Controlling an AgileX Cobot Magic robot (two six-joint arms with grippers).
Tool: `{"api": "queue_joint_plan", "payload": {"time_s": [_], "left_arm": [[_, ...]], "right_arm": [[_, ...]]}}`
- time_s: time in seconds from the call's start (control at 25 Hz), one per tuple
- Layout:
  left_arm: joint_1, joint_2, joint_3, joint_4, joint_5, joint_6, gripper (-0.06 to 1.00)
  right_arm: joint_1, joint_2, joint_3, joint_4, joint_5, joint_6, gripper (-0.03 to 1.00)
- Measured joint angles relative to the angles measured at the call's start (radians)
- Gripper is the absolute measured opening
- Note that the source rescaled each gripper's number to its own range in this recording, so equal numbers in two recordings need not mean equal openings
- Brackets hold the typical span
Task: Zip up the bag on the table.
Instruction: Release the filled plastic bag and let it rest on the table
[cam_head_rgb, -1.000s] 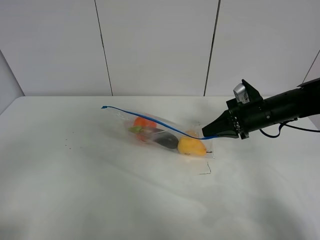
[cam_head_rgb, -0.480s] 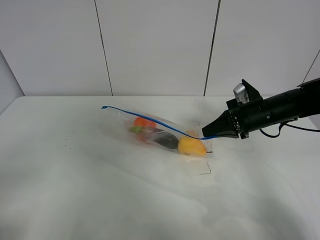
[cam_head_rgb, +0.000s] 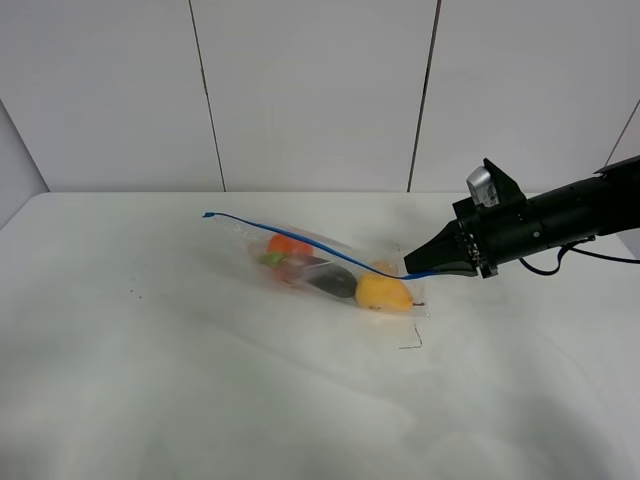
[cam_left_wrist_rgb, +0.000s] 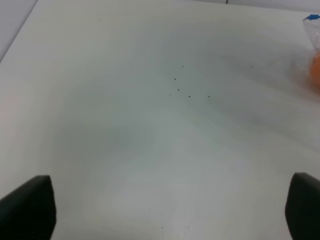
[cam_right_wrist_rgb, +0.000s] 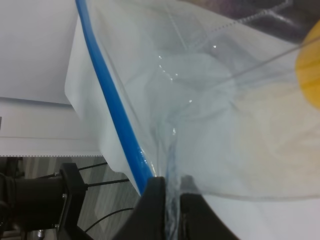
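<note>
The bag (cam_head_rgb: 330, 272) lies mid-tabletop (cam_head_rgb: 200, 380), its blue zipper strip (cam_head_rgb: 300, 240) pinched at one end by the right gripper (cam_head_rgb: 410, 268). With nothing anchoring the far end, sliding could drag the bag or slip off. The left gripper (cam_left_wrist_rgb: 160, 210) hangs wide, well apart.

Illumination is bright, diffuse and even; the large plain white tabletop (cam_head_rgb: 200, 380) carries only faint soft shadows. The left wrist view is soft only at the near fingers. In the right wrist view, small glare points mark the clear crinkly plastic zip bag (cam_right_wrist_rgb: 210, 100), its orange-yellow contents blurred.
</note>
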Motion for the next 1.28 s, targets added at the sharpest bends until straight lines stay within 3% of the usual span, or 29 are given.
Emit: {"api": "queue_joint_plan", "payload": {"time_s": [1.16, 1.24, 1.28], "left_arm": [[0.000, 0.000, 0.063, 0.001, 0.005, 0.000, 1.00], [0.000, 0.000, 0.063, 0.001, 0.005, 0.000, 1.00], [0.000, 0.000, 0.063, 0.001, 0.005, 0.000, 1.00]], "right_arm": [[0.000, 0.000, 0.000, 0.000, 0.000, -0.005, 0.00], [0.000, 0.000, 0.000, 0.000, 0.000, -0.005, 0.06], [0.000, 0.000, 0.000, 0.000, 0.000, -0.005, 0.15]]}}
